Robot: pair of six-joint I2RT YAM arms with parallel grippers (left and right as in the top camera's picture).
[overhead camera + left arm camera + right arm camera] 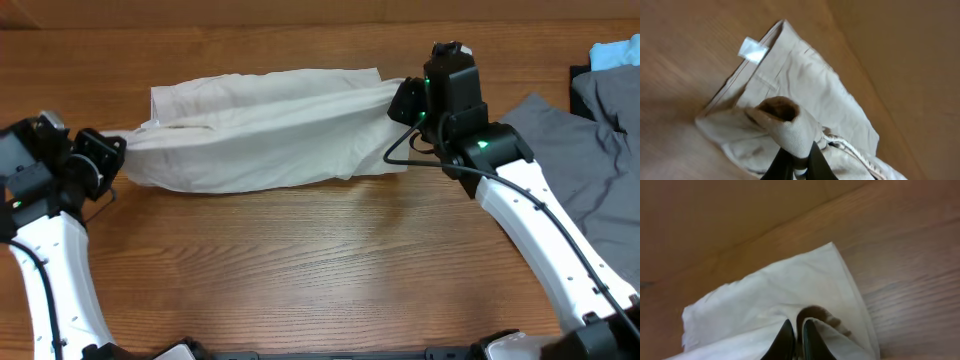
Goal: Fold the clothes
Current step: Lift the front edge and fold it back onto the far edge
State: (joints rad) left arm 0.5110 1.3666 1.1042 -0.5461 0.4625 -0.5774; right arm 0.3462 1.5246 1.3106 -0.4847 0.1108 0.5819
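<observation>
The shorts (260, 130) are held up stretched over the desk (300, 270), in its far half. Their long axis goes from my left to my right, and I have one hand at each end.

My left hand (112, 152) is clenched on a bunch of cloth at the left end; in its wrist view the white tag (753, 50) shows beyond that grasp. My right hand (402, 98) is clenched on the right end, with the cloth pinched between its fingers (785, 339).

So each hand is at its own end and neither is nearer to the middle. I judge that the next fold must go along this axis, one end carried over to the other. The grey garment (590, 150) lies just beside my right arm, apart from the shorts.
</observation>
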